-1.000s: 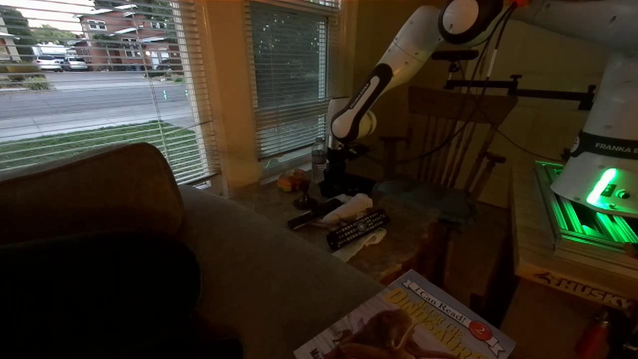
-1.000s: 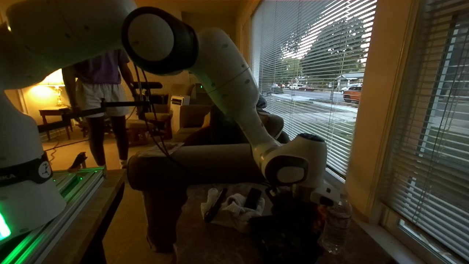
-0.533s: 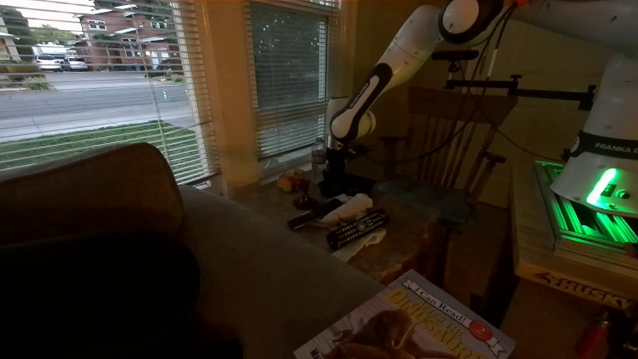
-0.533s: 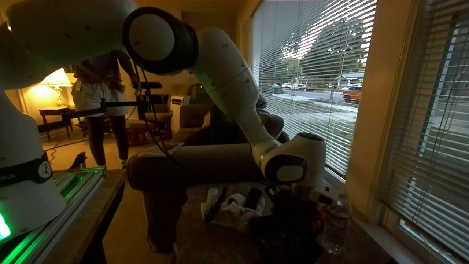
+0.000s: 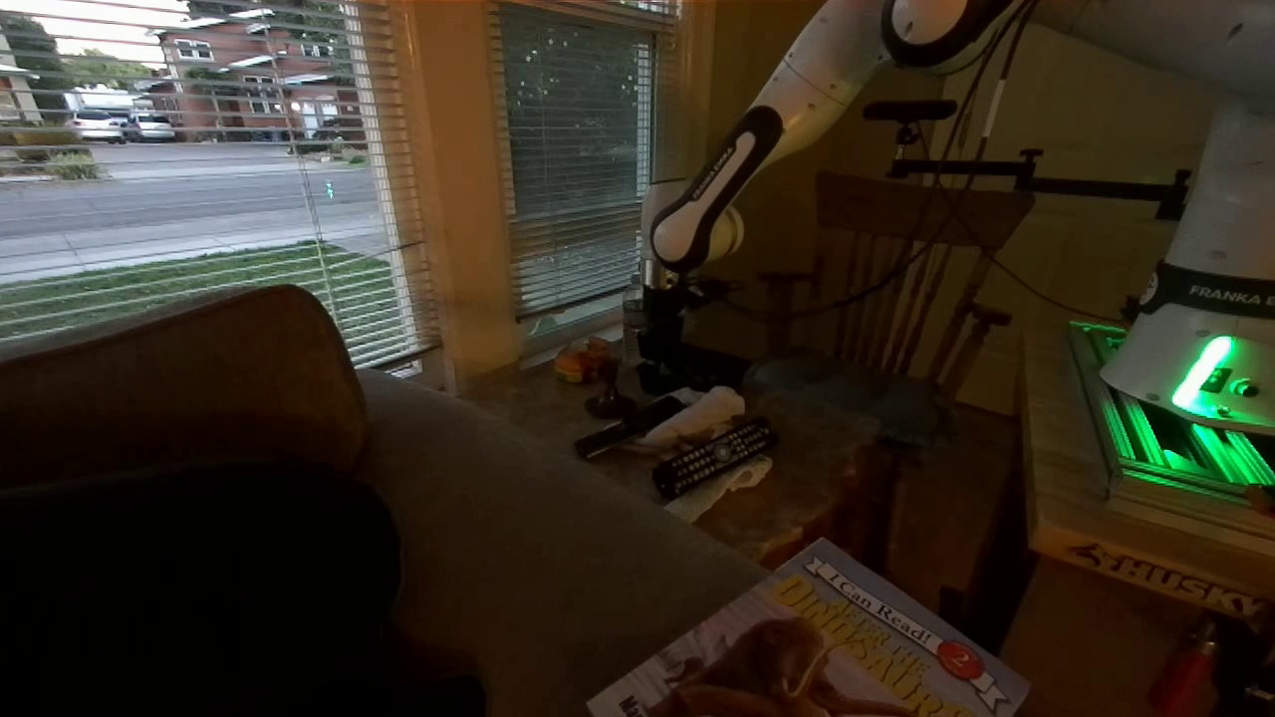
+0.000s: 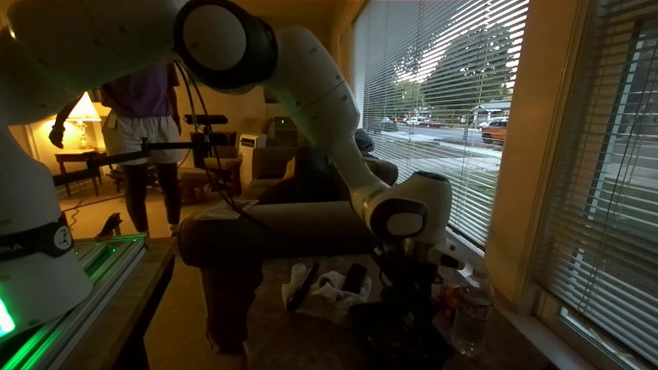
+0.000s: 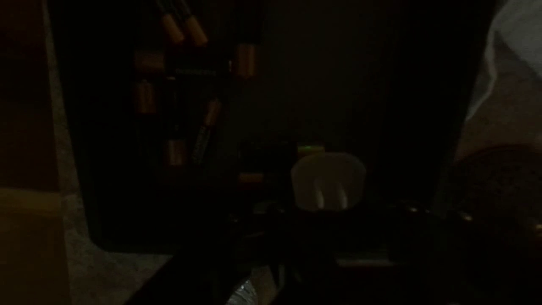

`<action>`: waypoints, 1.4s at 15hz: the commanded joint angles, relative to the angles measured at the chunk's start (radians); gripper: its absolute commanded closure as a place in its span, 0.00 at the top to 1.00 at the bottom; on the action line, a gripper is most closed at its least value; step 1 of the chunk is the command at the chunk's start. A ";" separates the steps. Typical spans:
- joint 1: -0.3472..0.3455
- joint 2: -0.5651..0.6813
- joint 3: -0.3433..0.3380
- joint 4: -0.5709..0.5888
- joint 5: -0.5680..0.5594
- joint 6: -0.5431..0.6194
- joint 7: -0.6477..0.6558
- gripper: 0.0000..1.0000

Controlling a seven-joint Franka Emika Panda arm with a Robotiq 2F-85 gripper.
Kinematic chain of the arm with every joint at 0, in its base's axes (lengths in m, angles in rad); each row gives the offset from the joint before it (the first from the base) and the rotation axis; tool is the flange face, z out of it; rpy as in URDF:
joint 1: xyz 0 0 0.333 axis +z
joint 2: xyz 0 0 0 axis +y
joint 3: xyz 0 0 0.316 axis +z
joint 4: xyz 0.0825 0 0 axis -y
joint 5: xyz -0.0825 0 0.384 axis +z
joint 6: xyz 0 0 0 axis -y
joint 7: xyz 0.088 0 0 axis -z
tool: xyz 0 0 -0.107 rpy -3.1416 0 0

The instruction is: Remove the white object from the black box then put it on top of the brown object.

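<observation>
A pale plug-like white object [image 7: 328,180] with two prongs shows in the dark wrist view, inside or just above the black box [image 7: 106,245]. The box also shows in both exterior views [image 5: 719,368] [image 6: 385,334]. My gripper [image 7: 334,212] points down at the box, with the white object in line with its fingers; it also shows in an exterior view [image 6: 411,306]. The fingers are too dark to show whether they grip it. A dark brown round object [image 5: 610,400] stands beside the box, also at the right of the wrist view [image 7: 501,182].
Several batteries [image 7: 194,67] lie in the box. A clear bottle [image 6: 473,318] and an orange item [image 5: 583,360] stand by the window. Two remotes [image 5: 712,458] [image 5: 628,428] rest on a white cloth [image 5: 697,413]. A sofa arm [image 5: 538,498] borders the table.
The arm held nearly still from one second to half a second ago. It has since risen slightly, and the gripper stands a little higher over the box. The person behind has moved.
</observation>
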 commanded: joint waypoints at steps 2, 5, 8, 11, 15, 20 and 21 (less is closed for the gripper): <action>0.030 -0.130 -0.010 -0.120 -0.011 -0.058 0.043 0.19; 0.041 -0.184 -0.003 -0.148 -0.011 -0.079 0.042 0.19; 0.054 -0.224 0.010 -0.158 -0.009 -0.094 0.039 0.19; 0.063 -0.237 0.039 -0.140 -0.002 -0.106 0.022 0.19; 0.078 -0.232 0.072 -0.119 -0.003 -0.109 0.001 0.19; 0.095 -0.207 0.078 -0.101 -0.006 -0.090 0.002 0.19; 0.097 -0.204 0.076 -0.099 -0.007 -0.085 0.004 0.19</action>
